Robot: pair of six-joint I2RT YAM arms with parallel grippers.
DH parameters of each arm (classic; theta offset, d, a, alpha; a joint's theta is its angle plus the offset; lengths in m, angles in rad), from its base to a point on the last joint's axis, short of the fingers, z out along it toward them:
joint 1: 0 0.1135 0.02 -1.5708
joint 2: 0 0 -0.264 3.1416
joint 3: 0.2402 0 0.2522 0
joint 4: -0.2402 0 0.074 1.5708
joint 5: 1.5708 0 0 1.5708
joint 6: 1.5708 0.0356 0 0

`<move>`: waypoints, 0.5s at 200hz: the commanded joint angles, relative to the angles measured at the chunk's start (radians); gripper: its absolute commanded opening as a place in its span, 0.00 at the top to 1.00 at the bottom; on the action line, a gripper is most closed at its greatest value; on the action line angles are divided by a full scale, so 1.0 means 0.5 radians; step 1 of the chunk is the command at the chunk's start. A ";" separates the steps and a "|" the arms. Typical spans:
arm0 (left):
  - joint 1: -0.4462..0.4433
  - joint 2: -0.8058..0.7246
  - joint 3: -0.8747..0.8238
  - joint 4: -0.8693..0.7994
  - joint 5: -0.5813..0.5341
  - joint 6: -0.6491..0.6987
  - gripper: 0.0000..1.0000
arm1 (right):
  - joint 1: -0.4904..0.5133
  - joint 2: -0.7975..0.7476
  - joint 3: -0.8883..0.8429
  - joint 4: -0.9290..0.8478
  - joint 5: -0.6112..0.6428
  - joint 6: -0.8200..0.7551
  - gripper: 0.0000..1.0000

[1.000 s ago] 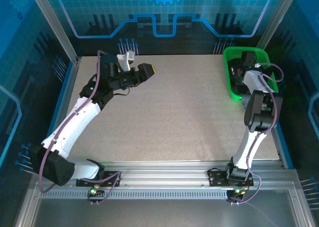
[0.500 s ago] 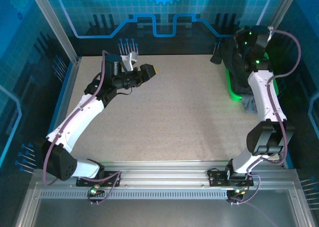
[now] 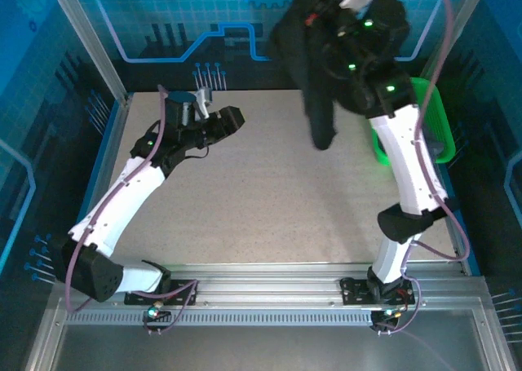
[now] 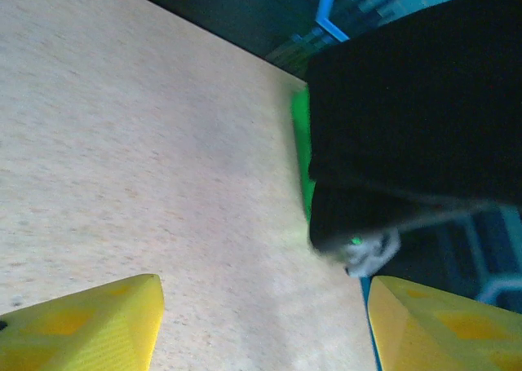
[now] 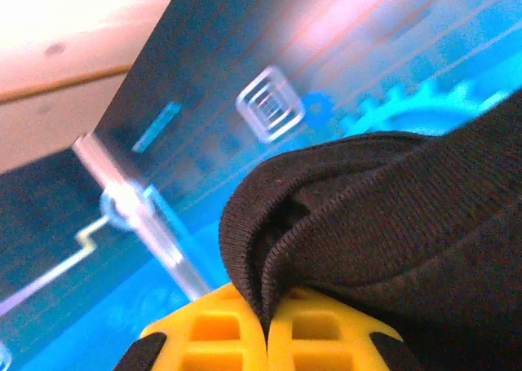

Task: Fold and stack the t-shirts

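My right gripper (image 5: 267,322) is shut on a ribbed edge of the black t-shirt (image 5: 391,224), pinched between its yellow fingers. In the top view the right arm is raised high at the back. The black t-shirt (image 3: 316,69) hangs from it in a long bunch above the table's far middle. My left gripper (image 3: 235,118) hovers over the table's back left, open and empty, pointing right. The left wrist view has its yellow fingertips (image 4: 90,326) wide apart over bare tabletop, with the hanging t-shirt (image 4: 408,86) ahead.
A green mesh basket (image 3: 432,114) stands at the table's back right corner, partly behind the right arm; its edge (image 4: 301,151) also shows ahead of the left gripper. The speckled tabletop (image 3: 277,200) spreads between the arms. Blue enclosure walls surround the table.
The right arm rose from the basket and swung up and left, pulling the black t-shirt out so that it hangs over the table. The left gripper stayed near the back left.
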 commanded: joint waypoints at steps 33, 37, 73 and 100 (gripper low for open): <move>0.028 -0.501 0.106 -0.585 -1.023 0.060 0.31 | 0.556 0.526 -0.067 -0.644 -0.250 -0.281 0.45; 0.031 -0.536 0.091 -0.598 -1.044 0.064 0.31 | 0.582 0.542 -0.072 -0.683 -0.273 -0.299 0.43; 0.062 -0.691 -0.028 -0.793 -1.021 0.041 0.31 | 0.530 0.325 -0.617 -0.624 -0.342 -0.245 0.34; 0.080 -0.644 -0.164 -0.848 -0.839 -0.045 0.31 | 0.301 0.062 -1.194 -0.497 -0.412 -0.081 0.36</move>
